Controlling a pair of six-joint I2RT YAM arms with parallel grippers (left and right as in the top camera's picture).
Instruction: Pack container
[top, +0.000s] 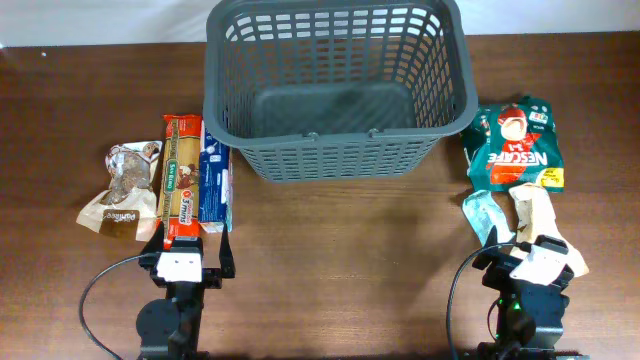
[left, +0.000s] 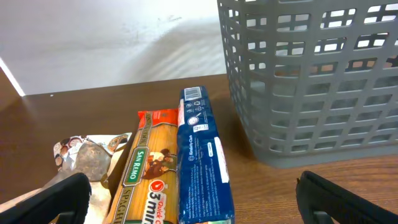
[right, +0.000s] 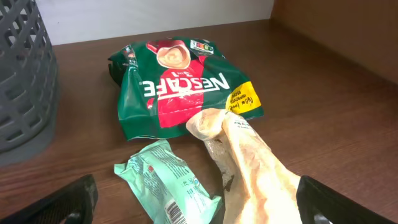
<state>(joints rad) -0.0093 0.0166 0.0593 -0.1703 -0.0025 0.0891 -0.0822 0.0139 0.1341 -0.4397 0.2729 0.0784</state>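
The dark grey lattice basket (top: 335, 85) stands empty at the back middle of the table; its wall also shows in the left wrist view (left: 311, 74) and the right wrist view (right: 22, 81). My left gripper (top: 187, 262) is open and empty, just in front of a spaghetti pack (left: 146, 174), a blue packet (left: 202, 162) and a beige snack bag (top: 125, 190). My right gripper (top: 530, 262) is open and empty, with a mint green packet (right: 165, 180) and a beige bag (right: 255, 162) lying on the table below and ahead of its raised fingers. A green Nescafe bag (right: 180, 87) lies beyond them.
The packets on the left lie side by side close to the basket's left front corner. A pale wall runs behind the table. Bare brown wood (top: 340, 260) lies between the two arms in front of the basket.
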